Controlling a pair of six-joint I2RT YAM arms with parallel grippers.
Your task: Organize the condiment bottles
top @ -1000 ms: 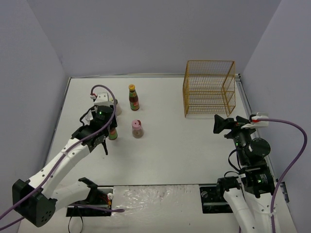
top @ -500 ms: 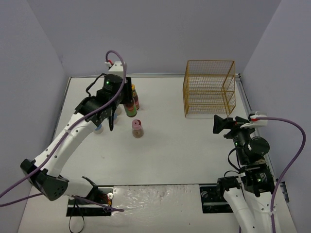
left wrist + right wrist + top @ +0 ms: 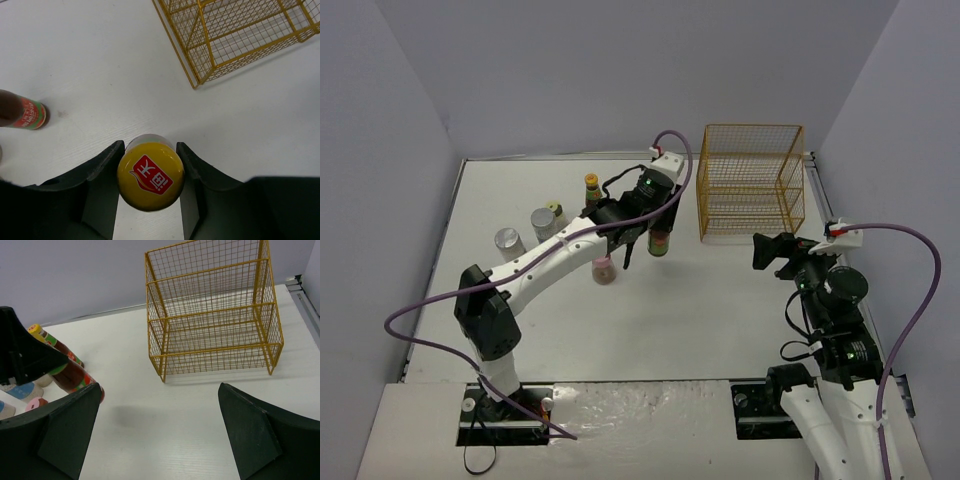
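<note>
The left gripper is clamping a tall yellow-capped bottle between its two fingers, both pressing against the bottle just below the cap; beyond the fingertips and to their right the yellow wire basket is standing on the white table, apart from the bottle; off to the left of the fingers a second tall bottle is standing alone; to the left of these fingers in the top view, the pink-capped bottle is sitting close by, with the yellow-green-capped bottle, the nearer silver-lidded bottle and the farther silver-lidded bottle well apart to the left; the right gripper is hanging with its fingers spread wide, gripping nothing, the basket lying ahead of them.
</note>
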